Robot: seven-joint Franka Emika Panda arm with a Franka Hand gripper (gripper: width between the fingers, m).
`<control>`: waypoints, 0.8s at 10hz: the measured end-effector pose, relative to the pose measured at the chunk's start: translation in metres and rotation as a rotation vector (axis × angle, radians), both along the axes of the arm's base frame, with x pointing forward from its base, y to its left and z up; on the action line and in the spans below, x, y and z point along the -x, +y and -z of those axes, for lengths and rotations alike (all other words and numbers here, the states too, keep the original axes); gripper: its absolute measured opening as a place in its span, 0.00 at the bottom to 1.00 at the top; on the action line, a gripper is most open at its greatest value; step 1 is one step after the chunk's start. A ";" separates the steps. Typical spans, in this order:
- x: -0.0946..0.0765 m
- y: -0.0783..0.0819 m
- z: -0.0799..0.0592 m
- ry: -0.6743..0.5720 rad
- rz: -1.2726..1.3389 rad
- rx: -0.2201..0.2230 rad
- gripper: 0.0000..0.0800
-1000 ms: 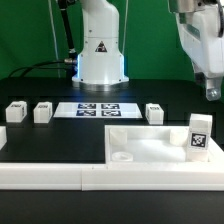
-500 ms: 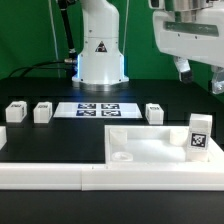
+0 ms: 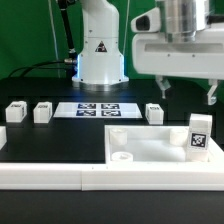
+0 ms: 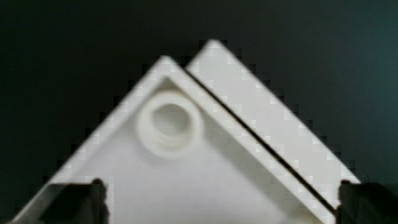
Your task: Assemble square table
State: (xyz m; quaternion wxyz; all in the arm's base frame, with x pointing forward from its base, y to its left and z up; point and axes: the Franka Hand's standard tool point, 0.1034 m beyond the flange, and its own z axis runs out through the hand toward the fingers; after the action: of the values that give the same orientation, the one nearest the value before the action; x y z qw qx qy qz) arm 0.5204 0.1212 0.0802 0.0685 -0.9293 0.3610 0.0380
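Note:
The square table's white slab (image 3: 150, 148) lies at the exterior view's lower right, with a round socket (image 3: 121, 157) at its near corner. One tagged white leg (image 3: 199, 136) stands upright on the slab's right end. Three more legs lie behind on the table (image 3: 16, 111), (image 3: 42, 112), (image 3: 154, 113). My gripper (image 3: 187, 92) hangs open and empty high above the slab's right part. In the wrist view the gripper (image 4: 219, 208) is wide open, its fingertips (image 4: 75, 205) at the frame's corners. Below it is a slab corner (image 4: 160, 170) with a round socket (image 4: 169, 122).
The long white L-shaped border wall (image 3: 60, 172) runs along the front, and in the wrist view it (image 4: 267, 110) borders the slab corner. The marker board (image 3: 98, 109) lies in front of the robot base (image 3: 100, 55). Green backdrop behind.
The gripper has swung toward the exterior view's left and turned, so both fingers now show spread side by side above the slab. The parts have not moved.

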 end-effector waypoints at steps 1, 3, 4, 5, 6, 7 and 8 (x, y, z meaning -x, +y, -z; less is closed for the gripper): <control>0.011 -0.002 0.008 -0.003 -0.043 0.007 0.81; 0.016 -0.001 0.011 -0.021 -0.161 0.022 0.81; 0.015 -0.003 0.012 -0.033 -0.239 0.020 0.81; 0.015 -0.003 0.012 -0.043 -0.314 0.019 0.81; 0.017 -0.005 0.012 -0.024 -0.315 0.010 0.81; 0.019 -0.004 0.013 -0.025 -0.307 0.008 0.81; 0.033 0.001 0.017 0.001 -0.313 -0.010 0.81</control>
State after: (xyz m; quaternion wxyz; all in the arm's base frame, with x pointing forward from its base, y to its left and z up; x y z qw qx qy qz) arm 0.4873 0.1220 0.0630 0.0659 -0.9739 0.2114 0.0504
